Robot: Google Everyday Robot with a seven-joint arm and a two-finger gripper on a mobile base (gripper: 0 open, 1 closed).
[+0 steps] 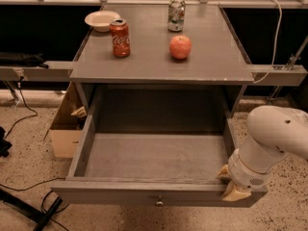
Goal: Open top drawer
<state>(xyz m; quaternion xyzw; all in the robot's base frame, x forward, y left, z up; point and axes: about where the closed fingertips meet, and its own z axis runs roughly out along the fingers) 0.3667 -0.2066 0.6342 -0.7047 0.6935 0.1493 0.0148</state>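
The top drawer [154, 192] of the grey cabinet is pulled far out, showing its bare grey inside [154, 155]. Its flat front has a small round metal knob [159, 202] at centre. My gripper [229, 183] sits at the drawer's front right corner, under my white arm [276, 134]. One cream fingertip [223, 172] is inside the drawer and the other [236, 194] is on the outside of the front panel, so the gripper clamps the front panel's top edge.
On the cabinet top [216, 57] stand a red cola can [120, 37], a green-white can [176, 14], a red apple [180, 46] and a white bowl [101, 20]. A cardboard box [65, 129] stands left of the cabinet. Cables [29, 186] lie on the floor at left.
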